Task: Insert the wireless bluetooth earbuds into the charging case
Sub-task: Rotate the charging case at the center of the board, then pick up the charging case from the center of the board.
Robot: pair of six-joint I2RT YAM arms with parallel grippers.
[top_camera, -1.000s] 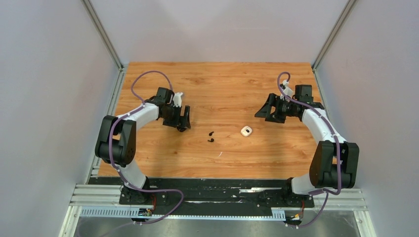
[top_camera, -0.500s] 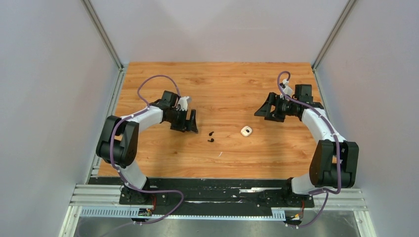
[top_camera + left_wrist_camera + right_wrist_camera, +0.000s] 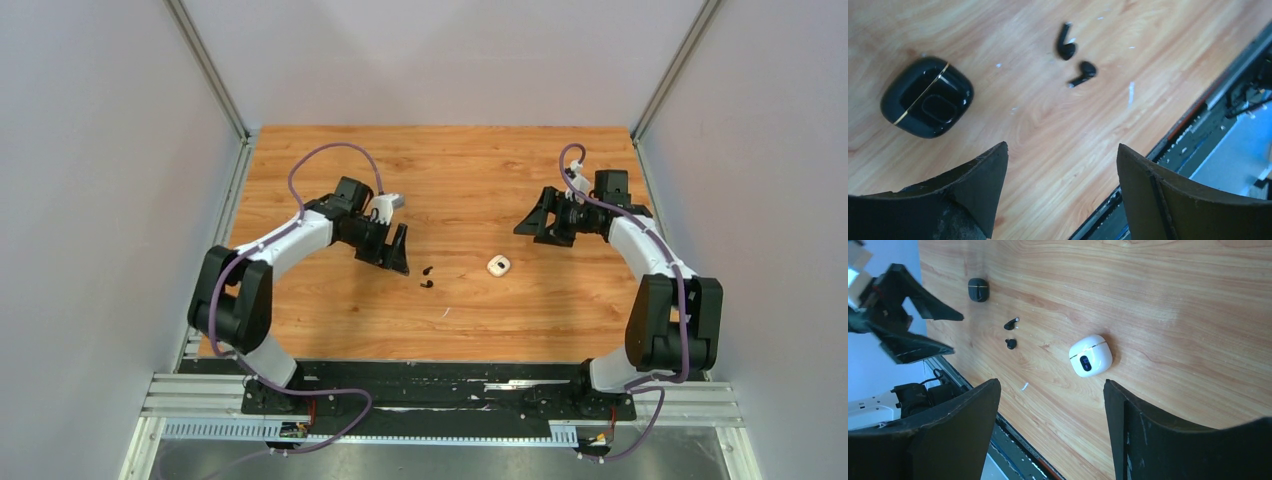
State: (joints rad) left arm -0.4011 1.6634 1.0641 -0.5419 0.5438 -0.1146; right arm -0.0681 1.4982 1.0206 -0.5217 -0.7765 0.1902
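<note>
Table (image 3: 440, 160): wood grain, bears everything here.

Left gripper (image 3: 397, 258): hangs low near mid-table, jaws spread wide, grips nothing. Right gripper (image 3: 530, 215): hangs off to the right side, jaws likewise spread, likewise empty.

White case (image 3: 1090, 355): sits ahead of the right jaws, a little right of their gap, and looks closed along its seam. Black case (image 3: 927, 96): sits ahead and to the left of the left jaws, outside their gap. Looks shut as well, though hard to be sure; hidden behind the gripper in the top view.

Black buds (image 3: 428, 270): lie loose on the wood between the left gripper and the white case, just beside the left fingertips and well apart from the right ones. A job for the left arm, most likely. From the left wrist, lie ahead of the jaws, roughly in line with the middle of the gap, near each other but not touching. Upper bud (image 3: 1065, 45): runs its stem away from the camera, about square to the line on which the jaws close. Lower bud (image 3: 1083, 72): slants, stem toward lower left. Probably calls for a short reach forward and down, with little wrist turn for the upper one and more for the lower.

No white buds to be seen; perhaps inside the white case, cannot tell.

Speck (image 3: 446, 312): a white fleck nearer the bases, too small to name.
</note>
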